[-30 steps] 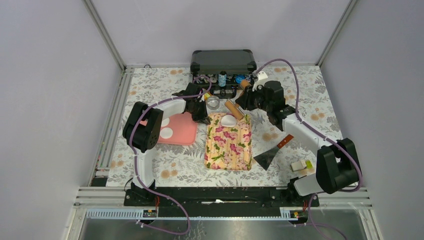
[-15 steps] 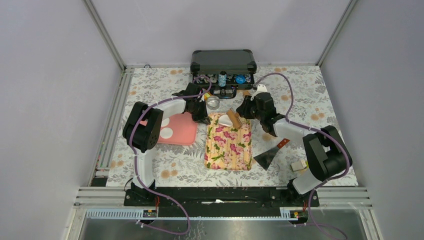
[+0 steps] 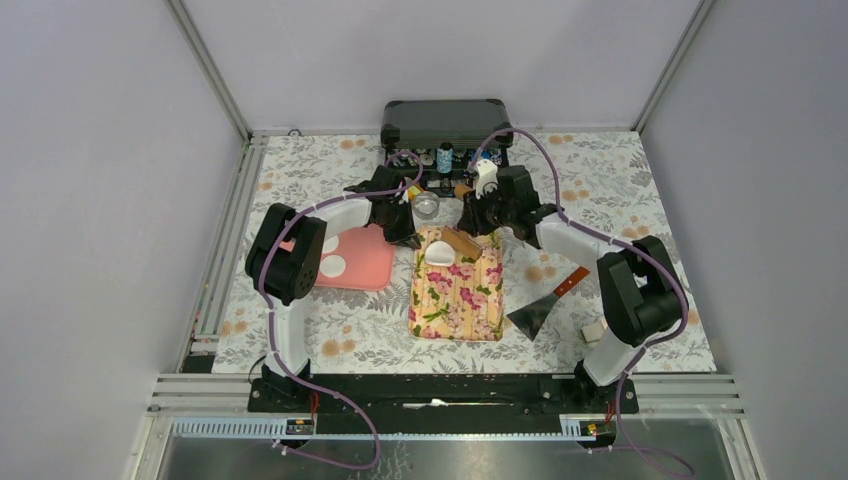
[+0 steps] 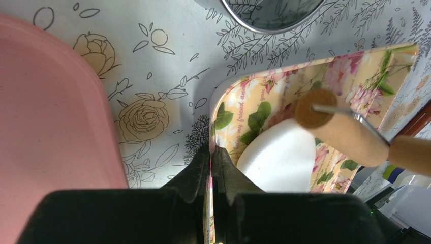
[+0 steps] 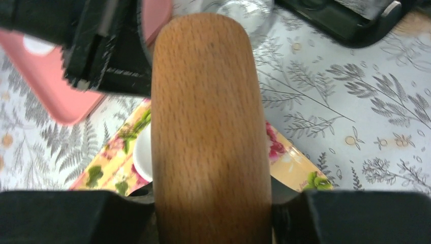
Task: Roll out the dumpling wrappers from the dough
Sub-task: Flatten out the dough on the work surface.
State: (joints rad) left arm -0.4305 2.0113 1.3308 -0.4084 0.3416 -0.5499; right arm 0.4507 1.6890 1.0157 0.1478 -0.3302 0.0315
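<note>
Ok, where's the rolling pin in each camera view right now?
Top external: rolling pin lies angled over the far end of the floral tray, centre of picture.
Left wrist: rolling pin at the right side, round end facing the camera.
Right wrist: rolling pin fills the middle, bottom to top.
Shared landmark: the floral tray, under it in all three.

Left arm [image 3: 335, 212] and right arm [image 3: 565, 235] reach forward, bent inward. The left end effector [image 4: 211, 152] pinches the floral tray [image 4: 325, 60] rim; the right end effector [image 5: 211, 213] clamps the rolling pin [image 5: 208, 101].
</note>
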